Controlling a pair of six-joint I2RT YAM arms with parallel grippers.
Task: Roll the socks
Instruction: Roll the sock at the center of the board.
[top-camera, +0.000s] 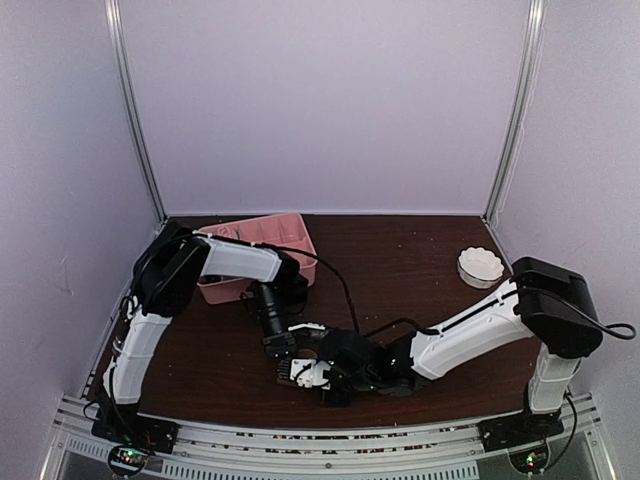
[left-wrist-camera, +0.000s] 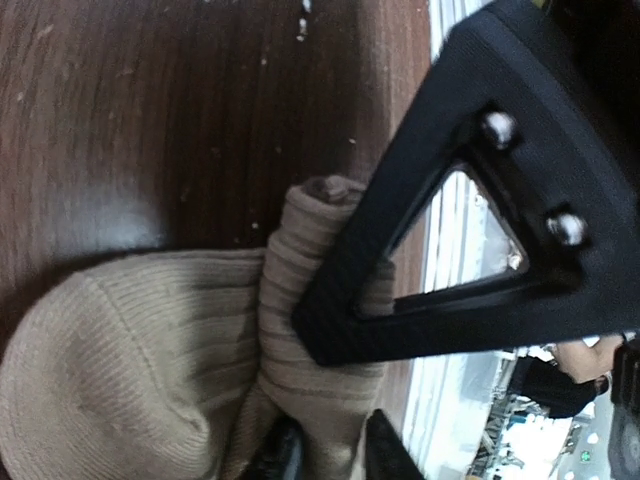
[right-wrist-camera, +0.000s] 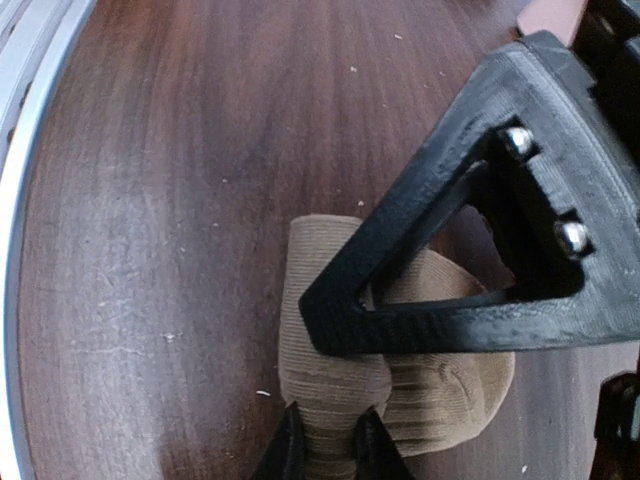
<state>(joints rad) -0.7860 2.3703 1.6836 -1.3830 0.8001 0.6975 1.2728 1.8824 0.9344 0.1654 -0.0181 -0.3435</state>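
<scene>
Tan ribbed knit sock (right-wrist-camera: 440, 390), lower centre: judged soft, floppy; take at thick fold. Left gripper (left-wrist-camera: 330, 455) opens around it, right gripper (right-wrist-camera: 328, 448) pinches it narrowly.

Table (right-wrist-camera: 150, 200) — dark wood, smooth, faint sheen; tan sock (right-wrist-camera: 330, 385) — ribbed knit cloth, matt; right gripper fingers (right-wrist-camera: 400, 225) matt black plastic.

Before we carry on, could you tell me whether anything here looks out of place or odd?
Nothing stands out. The tan sock lies bunched on the table, and only a few pale specks dot the wood near it.
</scene>
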